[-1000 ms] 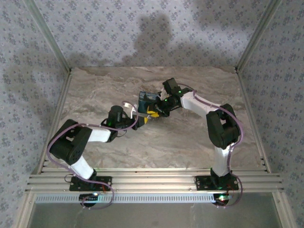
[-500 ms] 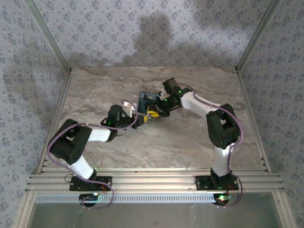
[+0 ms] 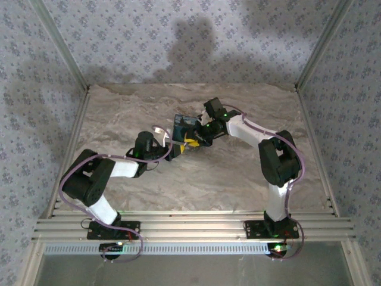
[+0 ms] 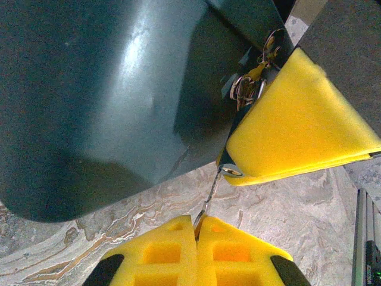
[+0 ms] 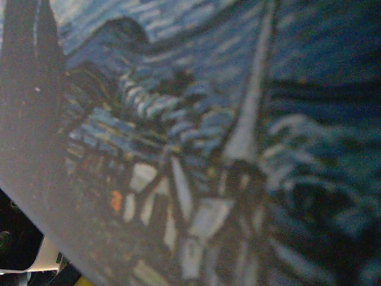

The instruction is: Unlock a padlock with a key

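Note:
The padlock (image 3: 183,124) is a small thing with a silver keyhole, held above the middle of the table. My right gripper (image 3: 194,139) is shut on it; one of its yellow fingers (image 4: 297,131) presses against the lock's side. The painted face (image 5: 196,137) of a dark blue box is blurred and very close in the right wrist view. My left gripper (image 4: 196,229) is shut on the key (image 4: 208,199). The thin blade runs up to the silver keyhole (image 4: 231,171) at the lock's bottom edge. A bunch of key rings (image 4: 247,86) hangs beside the dark body (image 4: 107,95).
The marbled table (image 3: 196,185) is fenced by metal posts and patterned cloth walls on three sides. Both arms reach in from their bases on the near rail (image 3: 190,229) and meet at the middle.

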Controlling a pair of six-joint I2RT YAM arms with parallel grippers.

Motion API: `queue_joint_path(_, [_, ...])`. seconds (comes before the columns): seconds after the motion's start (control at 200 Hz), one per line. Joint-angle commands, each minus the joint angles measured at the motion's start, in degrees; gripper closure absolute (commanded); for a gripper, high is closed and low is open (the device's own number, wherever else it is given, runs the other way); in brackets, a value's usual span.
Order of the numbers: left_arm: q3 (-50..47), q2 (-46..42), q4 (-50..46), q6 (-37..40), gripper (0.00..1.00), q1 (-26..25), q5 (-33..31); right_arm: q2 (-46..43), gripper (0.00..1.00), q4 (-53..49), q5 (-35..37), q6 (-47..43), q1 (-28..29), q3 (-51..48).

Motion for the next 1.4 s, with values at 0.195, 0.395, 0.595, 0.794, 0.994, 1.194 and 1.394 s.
queue_joint_path(0.195, [-0.1, -0.7, 3.8, -0.1, 1.0, 0.1, 1.0, -0.8, 1.0, -0.4, 0.3, 0.0, 0.5, -0.4])
queue_joint_path(0.395, [-0.1, -0.5, 4.1, -0.3, 1.0, 0.0, 1.0, -0.7, 1.0, -0.2, 0.5, 0.2, 0.7, -0.3])
queue_joint_path(0.595, [0.4, 0.1, 4.6, -0.5, 1.0, -0.3, 1.3, -0.6, 1.0, -0.1, 0.5, 0.4, 0.9, -0.2])
queue_joint_path(0.794, [0.6, 0.5, 5.3, -0.9, 1.0, -0.8, 1.5, -0.4, 1.0, 0.0, 0.4, 0.5, 1.1, -0.2])
queue_joint_path(0.994, [0.8, 0.6, 5.4, -0.9, 1.0, -0.9, 1.3, -0.5, 1.0, 0.1, 0.5, 0.6, 1.3, 0.0])
queue_joint_path(1.194, [2.2, 1.8, 4.1, -1.1, 1.0, -0.9, 0.7, -0.6, 1.0, -0.1, 0.7, 0.7, 1.6, 0.0])
queue_joint_path(1.394, [2.3, 1.8, 7.5, -2.5, 1.0, -1.1, 0.4, 0.2, 1.0, -0.7, 2.5, 0.8, 2.5, -0.1])
